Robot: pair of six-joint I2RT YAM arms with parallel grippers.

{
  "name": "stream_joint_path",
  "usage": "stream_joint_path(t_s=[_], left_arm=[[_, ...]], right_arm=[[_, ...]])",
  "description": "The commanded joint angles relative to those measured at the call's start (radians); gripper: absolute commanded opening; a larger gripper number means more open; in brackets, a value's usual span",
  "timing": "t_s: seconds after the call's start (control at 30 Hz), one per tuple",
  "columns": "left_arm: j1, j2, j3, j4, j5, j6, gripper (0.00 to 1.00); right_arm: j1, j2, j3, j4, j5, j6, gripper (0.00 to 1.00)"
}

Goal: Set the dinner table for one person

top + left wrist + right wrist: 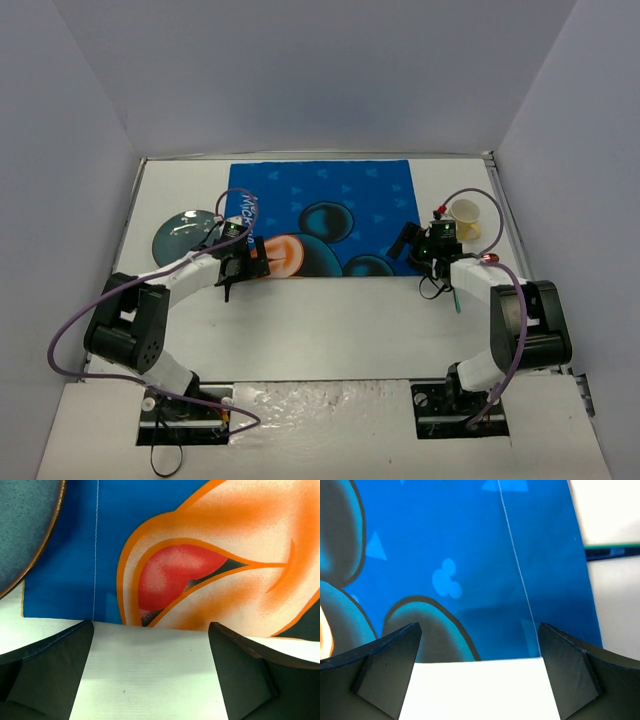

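Note:
The white dinner table [330,325] carries a blue Mickey placemat [330,215] at its back middle. My left gripper [247,262] is open and empty, low over the placemat's near left edge, with bare table between its fingers in the left wrist view [150,626]. My right gripper [413,246] is open and empty at the placemat's near right corner, whose front edge crosses between the fingers in the right wrist view [479,628]. A dark round plate [188,236] lies left of the placemat, and its rim shows in the left wrist view [20,525]. A pale yellow cup [466,216] stands right of the placemat.
A thin green-and-dark utensil [456,297] lies on the table by the right arm, and a similar strip shows in the right wrist view [612,551]. Metal edge rails [131,215] border the table, and grey walls close in on three sides. Purple cables loop from both arms.

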Motion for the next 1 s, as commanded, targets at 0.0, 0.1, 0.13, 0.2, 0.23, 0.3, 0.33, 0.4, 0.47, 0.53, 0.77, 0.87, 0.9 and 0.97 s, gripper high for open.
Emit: stream_joint_path(t_s=[0.0, 0.1, 0.13, 0.2, 0.23, 0.3, 0.33, 0.4, 0.47, 0.53, 0.77, 0.87, 0.9, 0.97], left_arm=[[-0.004, -0.049, 0.011, 0.102, -0.060, -0.040, 0.97], [-0.004, -0.040, 0.006, 0.100, -0.068, -0.049, 0.97], [-0.004, -0.040, 0.004, 0.094, -0.071, -0.054, 0.97], [-0.004, -0.049, 0.006, 0.085, -0.073, -0.057, 0.97], [-0.004, -0.062, 0.011, 0.080, -0.071, -0.056, 0.97], [-0.004, -0.100, 0.035, 0.063, -0.055, -0.054, 0.97], [-0.004, -0.121, 0.051, 0.050, -0.046, -0.052, 0.97], [-0.008, -0.170, 0.089, 0.014, -0.041, -0.045, 0.97], [-0.012, -0.200, 0.135, -0.007, -0.043, -0.037, 0.97], [-0.013, -0.218, 0.153, -0.005, -0.044, -0.029, 0.97], [-0.013, -0.113, 0.121, 0.060, -0.016, -0.051, 0.97], [-0.012, -0.052, 0.082, 0.106, -0.016, -0.075, 0.97], [-0.011, -0.038, 0.073, 0.114, -0.023, -0.077, 0.97], [-0.010, -0.014, 0.058, 0.123, -0.040, -0.078, 0.97]], right_arm=[[-0.006, -0.056, -0.035, 0.111, 0.044, 0.012, 1.00], [-0.016, -0.038, -0.058, 0.118, 0.060, 0.012, 1.00], [-0.020, -0.032, -0.064, 0.118, 0.063, 0.012, 1.00], [-0.022, -0.027, -0.069, 0.118, 0.066, 0.009, 1.00], [-0.022, -0.026, -0.072, 0.118, 0.064, 0.005, 1.00], [-0.022, -0.027, -0.074, 0.116, 0.061, -0.004, 1.00], [-0.022, -0.029, -0.073, 0.114, 0.060, -0.009, 1.00], [-0.022, -0.033, -0.070, 0.108, 0.057, -0.016, 1.00], [-0.022, -0.036, -0.067, 0.103, 0.059, -0.023, 1.00], [-0.022, -0.037, -0.065, 0.099, 0.059, -0.028, 1.00], [-0.023, -0.032, -0.070, 0.108, 0.055, -0.022, 1.00], [-0.022, -0.038, -0.075, 0.106, 0.063, -0.022, 1.00], [-0.023, -0.039, -0.077, 0.105, 0.065, -0.022, 1.00], [-0.025, -0.039, -0.081, 0.103, 0.070, -0.022, 1.00]])
